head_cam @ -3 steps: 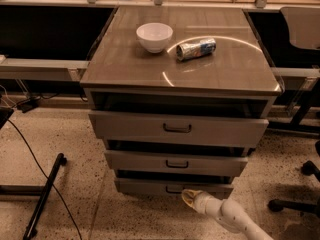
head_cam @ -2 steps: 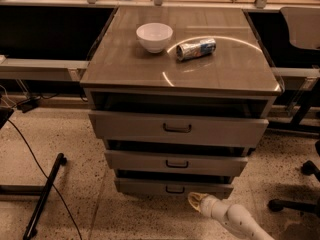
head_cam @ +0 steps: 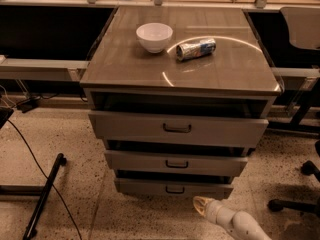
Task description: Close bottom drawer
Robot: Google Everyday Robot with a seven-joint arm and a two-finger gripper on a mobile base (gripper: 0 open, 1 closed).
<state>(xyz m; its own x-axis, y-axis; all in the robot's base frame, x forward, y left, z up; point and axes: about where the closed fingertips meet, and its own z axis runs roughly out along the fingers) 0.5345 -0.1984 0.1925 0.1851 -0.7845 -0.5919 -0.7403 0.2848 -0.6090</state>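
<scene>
1. The narrow grey wood-grain bottom drawer [head_cam: 150,186] with its small dark bar handle is at 6 o'clock, still poking out a bit.
2. The tan-tipped gripper [head_cam: 201,204] drifted toward 5 o'clock, just off the drawer front. It's closed.

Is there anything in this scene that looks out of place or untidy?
Yes. The silver and blue drink can lies on its side on the grey cabinet top. All three grey wood-grain drawers stand partly pulled out, including the narrow bottom drawer. The white gripper is low by the floor, just before that drawer.
</scene>
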